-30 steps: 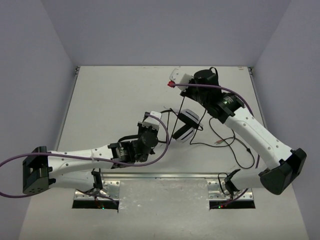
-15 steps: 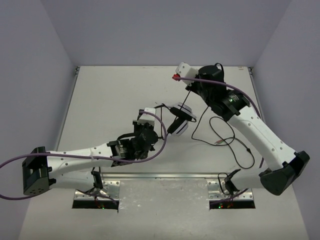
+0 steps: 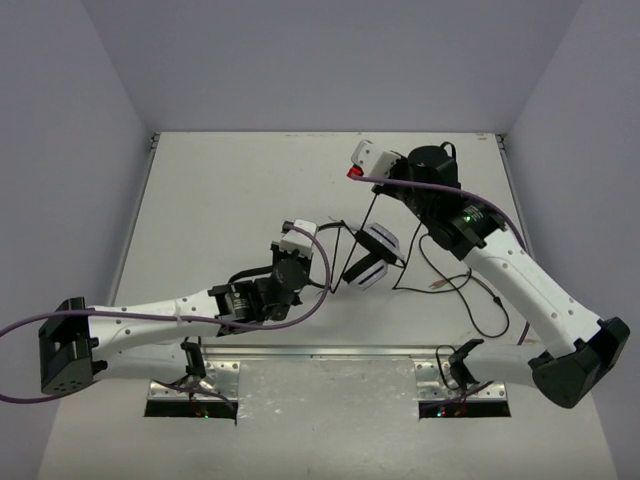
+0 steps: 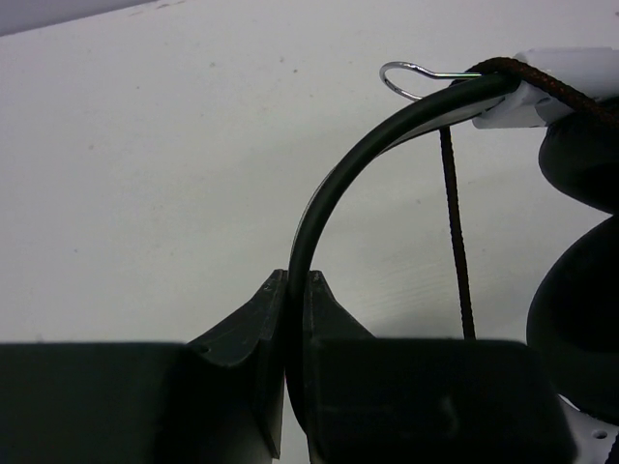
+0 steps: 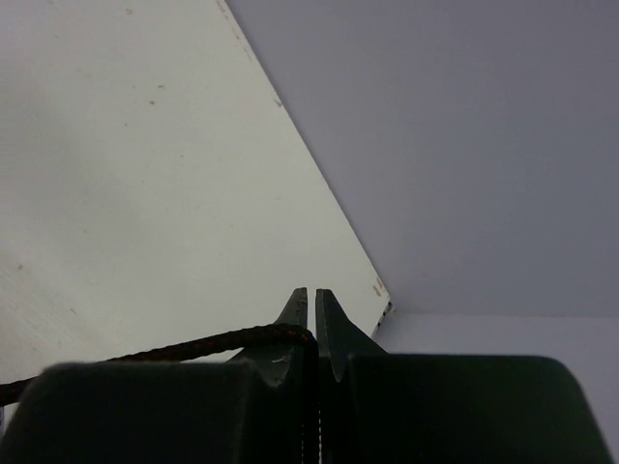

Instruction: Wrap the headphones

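Note:
The headphones hang well above the middle of the white table, white earcups with black pads. My left gripper is shut on the black headband; the left wrist view shows the band pinched between its fingertips, with an earcup pad at the right. My right gripper is raised at the far side and shut on the thin black cable, which enters its jaws from the left. The cable runs taut down to the headphones; the rest lies in loose loops on the table at the right.
Grey walls close the table on the left, back and right; its far corner shows in the right wrist view. Purple robot cables loop beside the left wrist. A metal mounting plate lies at the near edge.
My right gripper has shifted a little to the right along the far side with the cable in it. The headphones swung left, then back right, held in my left gripper.

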### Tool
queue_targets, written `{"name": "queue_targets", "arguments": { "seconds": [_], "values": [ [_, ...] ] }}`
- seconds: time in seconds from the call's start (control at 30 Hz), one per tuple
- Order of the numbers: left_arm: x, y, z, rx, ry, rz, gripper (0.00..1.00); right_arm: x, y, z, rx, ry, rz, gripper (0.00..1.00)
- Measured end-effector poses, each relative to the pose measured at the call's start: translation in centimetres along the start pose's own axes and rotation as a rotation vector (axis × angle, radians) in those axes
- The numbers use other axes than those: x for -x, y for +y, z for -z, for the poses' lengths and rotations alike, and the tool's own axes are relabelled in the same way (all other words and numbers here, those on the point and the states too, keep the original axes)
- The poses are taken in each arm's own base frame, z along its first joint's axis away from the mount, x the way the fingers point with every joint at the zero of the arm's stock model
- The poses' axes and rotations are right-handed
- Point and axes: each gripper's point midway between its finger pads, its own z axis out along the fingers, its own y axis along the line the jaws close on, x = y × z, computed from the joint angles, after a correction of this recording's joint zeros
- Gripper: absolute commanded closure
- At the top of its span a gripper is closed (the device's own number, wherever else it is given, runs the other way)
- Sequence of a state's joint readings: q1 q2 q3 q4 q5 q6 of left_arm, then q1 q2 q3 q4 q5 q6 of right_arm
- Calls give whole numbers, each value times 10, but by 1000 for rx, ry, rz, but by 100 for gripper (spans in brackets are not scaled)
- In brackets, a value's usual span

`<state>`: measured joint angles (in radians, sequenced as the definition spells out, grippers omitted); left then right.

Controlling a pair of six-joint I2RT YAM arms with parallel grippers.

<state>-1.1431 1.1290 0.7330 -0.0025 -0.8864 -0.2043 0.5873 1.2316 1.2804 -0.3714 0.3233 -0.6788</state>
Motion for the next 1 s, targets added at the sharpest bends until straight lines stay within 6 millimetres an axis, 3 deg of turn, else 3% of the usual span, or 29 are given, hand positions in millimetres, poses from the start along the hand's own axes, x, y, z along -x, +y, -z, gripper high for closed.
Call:
{"name": "queue_targets", "arguments": {
  "seconds": [0.07, 0.2, 0.37, 0.53, 0.73, 0.87, 1.0],
  "values": [
    [-2, -3, 4, -45, 5, -13, 100, 4, 12, -6, 44, -41, 20, 97],
    [-2, -12, 9, -127, 5, -36, 100, 30, 26, -6, 139, -179, 17, 99],
    [0, -22, 11, -180, -3, -49, 100, 56, 33, -5, 221, -277, -23, 99],
    [6, -22, 16, -197, -20, -51, 100, 50, 43, -20, 242, -247, -36, 99],
    [29, -13, 32, -209, -87, 2, 100, 20, 55, -48, 306, -154, -128, 99],
    [42, 0, 39, -178, -123, 37, 100, 24, 64, -50, 348, -167, -177, 98],
    [50, 11, 48, -166, -148, 59, 100, 41, 73, -43, 408, -258, -240, 98]
  ]
}}
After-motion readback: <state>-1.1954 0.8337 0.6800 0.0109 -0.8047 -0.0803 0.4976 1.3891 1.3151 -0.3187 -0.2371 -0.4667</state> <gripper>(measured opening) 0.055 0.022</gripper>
